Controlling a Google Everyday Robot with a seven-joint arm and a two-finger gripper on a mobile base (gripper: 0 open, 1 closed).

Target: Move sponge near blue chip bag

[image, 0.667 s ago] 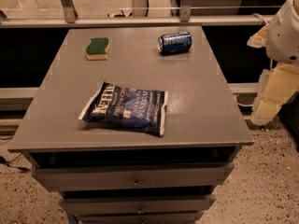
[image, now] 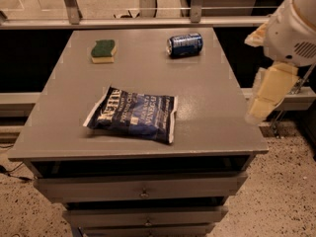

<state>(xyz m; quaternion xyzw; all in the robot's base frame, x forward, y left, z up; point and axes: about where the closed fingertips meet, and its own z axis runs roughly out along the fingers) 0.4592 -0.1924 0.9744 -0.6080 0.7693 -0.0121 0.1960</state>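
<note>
While sponge (image: 103, 51) and blue chip bag (image: 132, 114) lie just where they lay moment ago, gripper (image: 270, 90) has slid bit closer to table (image: 207, 93) from right, hanging off its edge. Spread or closed: spread. Job only starting. Sponge at far left corner, well apart from bag, green side up, long side roughly left-right.
</note>
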